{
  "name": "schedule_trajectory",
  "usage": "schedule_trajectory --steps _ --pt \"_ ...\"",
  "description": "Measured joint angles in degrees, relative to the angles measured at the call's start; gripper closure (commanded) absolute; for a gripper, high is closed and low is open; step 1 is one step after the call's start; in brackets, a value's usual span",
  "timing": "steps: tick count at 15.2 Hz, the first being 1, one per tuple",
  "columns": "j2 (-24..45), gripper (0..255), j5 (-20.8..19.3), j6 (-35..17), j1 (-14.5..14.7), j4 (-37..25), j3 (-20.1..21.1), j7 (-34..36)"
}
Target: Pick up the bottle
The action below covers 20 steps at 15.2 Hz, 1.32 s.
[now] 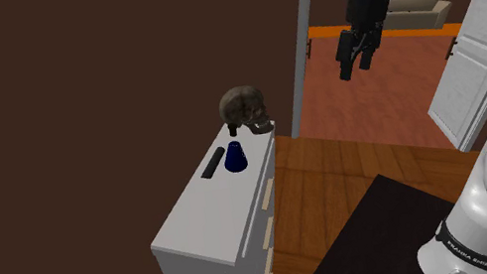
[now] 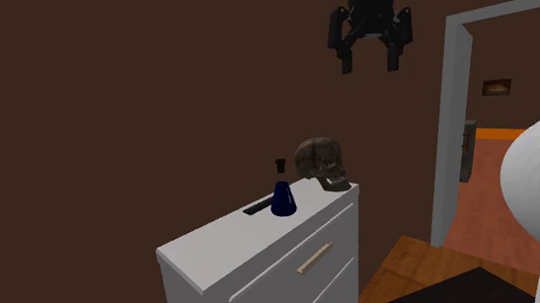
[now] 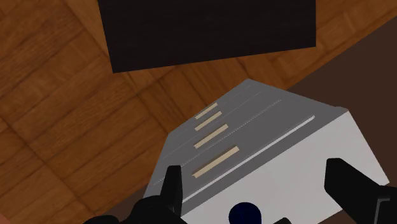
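The floor [image 1: 321, 164] is showing brown wood laid in little blocks. The dresser [image 1: 206, 217] is looking smooth and painted white, and its handles [image 3: 216, 161] are looking like pale wood. The blue bottle [image 1: 235, 158] is looking smooth. At its one o'clock in the shoulder view, the skull [image 1: 246, 107] is looking rough and dull. The black pincer [image 2: 370, 65] is looking matt.
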<state>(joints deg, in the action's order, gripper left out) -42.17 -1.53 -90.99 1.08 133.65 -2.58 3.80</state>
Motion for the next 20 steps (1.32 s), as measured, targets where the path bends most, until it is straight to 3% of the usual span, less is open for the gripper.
schedule_trajectory --steps 3,10,20 --pt "2.28 0 0.03 -1.93 0.11 -0.32 -0.03 -0.04" --pt "14.95 0 0.61 -11.55 0.99 -3.43 0.60 0.54" --pt "36.80 0 1.15 -22.11 1.85 -14.89 1.14 0.70"
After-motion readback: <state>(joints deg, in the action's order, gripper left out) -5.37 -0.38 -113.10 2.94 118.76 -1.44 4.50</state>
